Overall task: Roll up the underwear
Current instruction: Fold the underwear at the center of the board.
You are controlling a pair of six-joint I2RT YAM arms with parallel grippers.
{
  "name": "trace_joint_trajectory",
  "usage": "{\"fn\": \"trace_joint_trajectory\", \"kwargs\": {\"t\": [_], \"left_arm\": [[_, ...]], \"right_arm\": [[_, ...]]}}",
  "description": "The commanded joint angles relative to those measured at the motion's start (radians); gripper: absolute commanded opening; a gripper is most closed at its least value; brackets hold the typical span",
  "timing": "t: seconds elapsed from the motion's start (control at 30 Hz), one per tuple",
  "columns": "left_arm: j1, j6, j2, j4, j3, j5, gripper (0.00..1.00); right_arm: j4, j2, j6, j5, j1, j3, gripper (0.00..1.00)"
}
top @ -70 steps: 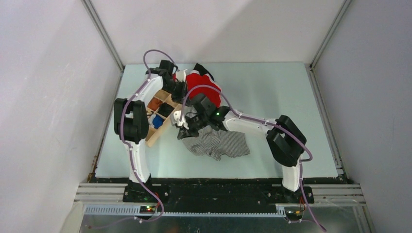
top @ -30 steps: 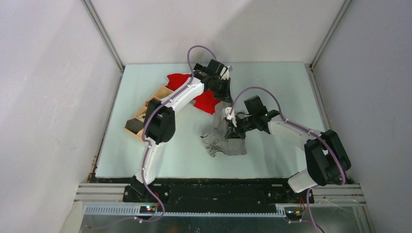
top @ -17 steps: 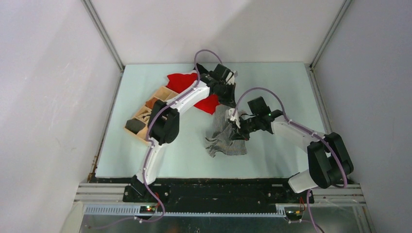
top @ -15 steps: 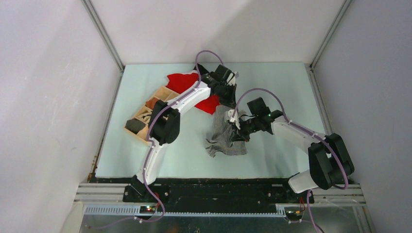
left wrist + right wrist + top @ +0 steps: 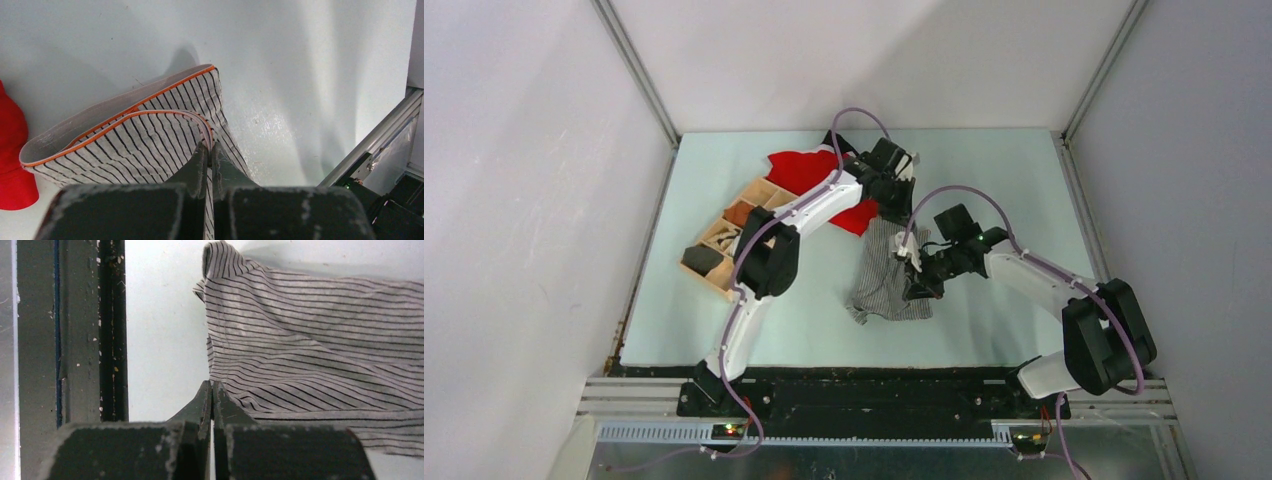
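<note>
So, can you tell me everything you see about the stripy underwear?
The underwear is soft grey-white cloth with thin dark stripes and an orange-edged waistband. It lies stretched long on the pale table, not rolled yet. The left pincer is shut on the waistband at the far end; the right pincer is shut on a nearer edge. A red cloth lies beside the waistband.

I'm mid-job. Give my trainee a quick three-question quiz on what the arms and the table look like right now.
1. True or false: the left gripper is shut on the underwear's orange-edged waistband.
2. What does the right gripper pinch? A) the underwear's edge B) a sock C) nothing
3. Fill in: in the top view, the wooden compartment tray lies to the underwear's ____.
Key: 1 true; 2 A; 3 left.
</note>
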Motion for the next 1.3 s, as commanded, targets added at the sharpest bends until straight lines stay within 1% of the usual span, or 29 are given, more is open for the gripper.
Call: {"fn": "trace_joint_trajectory", "kwargs": {"t": [0.0,0.33,0.5,0.63,0.8,0.97,1.1,1.13,1.2,1.23,1.27], "left_arm": [[-0.021,0.007,0.012,0.028,0.058,-0.016,0.00],[-0.040,0.017,0.030,0.029,0.103,-0.033,0.00],[-0.045,0.015,0.040,0.033,0.103,-0.033,0.00],[-0.050,0.015,0.055,0.035,0.104,-0.036,0.00],[-0.052,0.014,0.069,0.034,0.111,-0.060,0.00],[-0.053,0.013,0.094,0.035,0.147,-0.087,0.00],[-0.057,0.007,0.103,0.036,0.161,-0.100,0.00],[-0.057,0.007,0.103,0.036,0.162,-0.100,0.00],[-0.058,0.005,0.104,0.035,0.164,-0.106,0.00],[-0.058,0.006,0.104,0.033,0.164,-0.106,0.00],[-0.057,0.007,0.104,0.033,0.164,-0.106,0.00]], "right_arm": [[-0.046,-0.026,-0.022,0.014,-0.028,-0.002,0.00],[-0.100,-0.030,-0.037,0.032,-0.053,0.000,0.00],[-0.141,-0.018,-0.047,0.050,-0.064,-0.003,0.00],[-0.144,-0.004,-0.046,0.057,-0.068,-0.006,0.00],[-0.141,0.026,-0.034,0.081,-0.082,-0.008,0.07],[-0.145,0.025,-0.018,0.080,-0.133,-0.008,0.06],[-0.148,0.030,-0.020,0.087,-0.143,-0.016,0.06],[-0.143,0.032,-0.019,0.089,-0.142,-0.022,0.06],[-0.138,0.036,-0.018,0.093,-0.140,-0.030,0.10],[-0.137,0.038,-0.017,0.096,-0.137,-0.031,0.16],[-0.137,0.042,-0.014,0.097,-0.136,-0.032,0.17]]}}
